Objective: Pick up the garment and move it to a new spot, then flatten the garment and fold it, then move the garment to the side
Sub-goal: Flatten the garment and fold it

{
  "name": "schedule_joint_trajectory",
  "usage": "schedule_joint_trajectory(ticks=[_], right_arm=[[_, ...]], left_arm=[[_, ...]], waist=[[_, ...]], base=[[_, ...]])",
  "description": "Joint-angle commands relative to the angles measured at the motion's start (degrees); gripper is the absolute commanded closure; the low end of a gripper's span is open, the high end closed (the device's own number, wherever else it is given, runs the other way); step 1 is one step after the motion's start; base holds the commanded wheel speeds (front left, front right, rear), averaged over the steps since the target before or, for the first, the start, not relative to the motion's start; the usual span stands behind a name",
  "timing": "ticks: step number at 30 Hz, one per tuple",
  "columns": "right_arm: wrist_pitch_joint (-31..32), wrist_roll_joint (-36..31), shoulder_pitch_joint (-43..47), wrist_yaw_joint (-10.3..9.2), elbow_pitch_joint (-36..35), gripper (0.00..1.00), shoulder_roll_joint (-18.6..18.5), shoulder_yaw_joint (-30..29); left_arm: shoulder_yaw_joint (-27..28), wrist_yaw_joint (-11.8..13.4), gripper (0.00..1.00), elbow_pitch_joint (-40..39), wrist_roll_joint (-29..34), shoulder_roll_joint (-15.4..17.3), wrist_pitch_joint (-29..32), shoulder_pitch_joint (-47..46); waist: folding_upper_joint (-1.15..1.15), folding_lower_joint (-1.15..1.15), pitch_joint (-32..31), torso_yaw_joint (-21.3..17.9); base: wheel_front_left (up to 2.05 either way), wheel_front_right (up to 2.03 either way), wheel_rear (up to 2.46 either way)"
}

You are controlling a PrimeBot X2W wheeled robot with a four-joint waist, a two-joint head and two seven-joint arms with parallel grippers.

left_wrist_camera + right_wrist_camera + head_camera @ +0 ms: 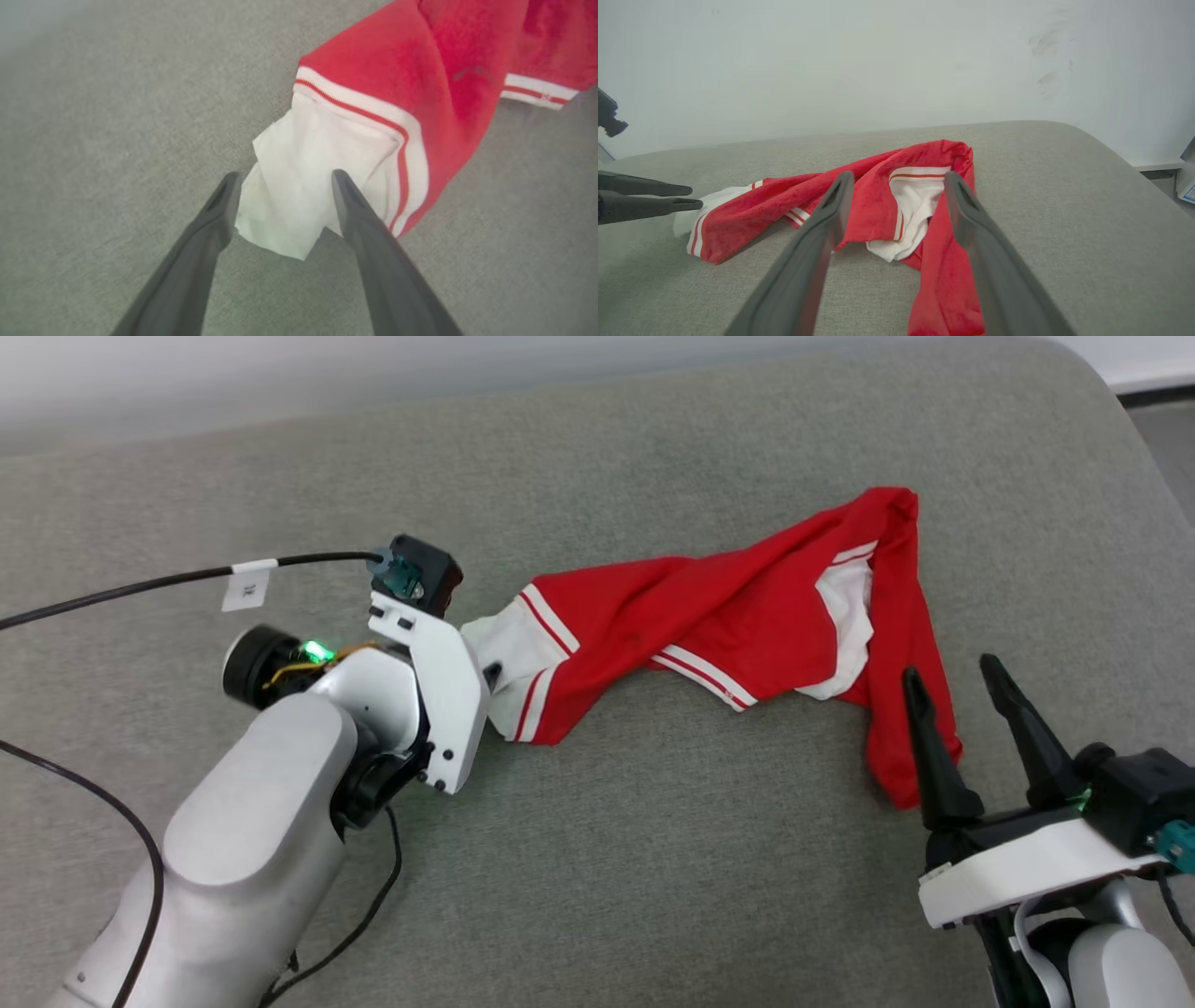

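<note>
**Grey cushion (pixel 653 877), one garment (pixel 709 607)**

Far right corner rounded. Garment lies twisted across the middle: white sleeve (pixel 518 644) toward the left edge, red bulk bunched toward the right edge, one tail trailing toward the near edge.

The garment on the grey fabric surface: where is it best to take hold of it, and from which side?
Probably the white sleeve at the left end of the garment, approached from the left, low along the grey surface. It sticks out free as a thin bunched flap, and the open jaws of the left gripper straddle it.
</note>
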Motion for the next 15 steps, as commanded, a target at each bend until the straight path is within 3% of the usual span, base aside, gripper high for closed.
schedule_joint_trajectory(ticks=[1,9,10,11,12,15], right_arm=[[-0.7,0.3,-1.1,-0.03,0.9,0.00,0.2,0.4],[-1.7,1.3,-2.1,-0.02,2.7,0.00,0.5,1.1],[-1.8,1.5,-2.1,-0.02,2.8,0.00,0.5,1.2],[-1.7,1.5,-2.1,-0.02,2.9,0.00,0.5,1.2],[-1.8,1.6,-2.0,-0.02,3.1,0.00,0.6,1.2],[-1.6,1.6,-1.3,-0.02,3.2,0.00,0.6,0.6]], left_arm=[[-0.6,-0.9,0.00,2.2,-1.2,-0.1,2.7,-0.4],[-3.3,-2.2,0.00,11.7,-4.1,-1.0,11.4,2.1],[-3.4,-2.4,0.24,12.6,-4.7,-1.3,12.0,2.5],[-3.5,-2.6,0.65,13.2,-5.0,-1.6,12.2,2.8],[-3.4,-2.6,1.00,13.6,-5.4,-1.9,11.6,3.1],[-2.5,-2.4,1.00,13.3,-5.3,-2.2,8.2,2.9]], waist=[[0.00,-0.01,1.5,-1.3],[0.00,-0.01,2.0,-2.5],[0.00,-0.01,1.9,-2.6],[0.00,-0.01,1.9,-2.6],[0.00,-0.01,1.6,-2.7],[0.00,-0.01,0.7,-2.4]], base=[[0.00,0.00,0.00],[0.00,0.00,0.00],[0.00,0.00,0.00],[0.00,0.00,0.00],[0.00,0.00,0.00],[0.00,0.00,0.00]])
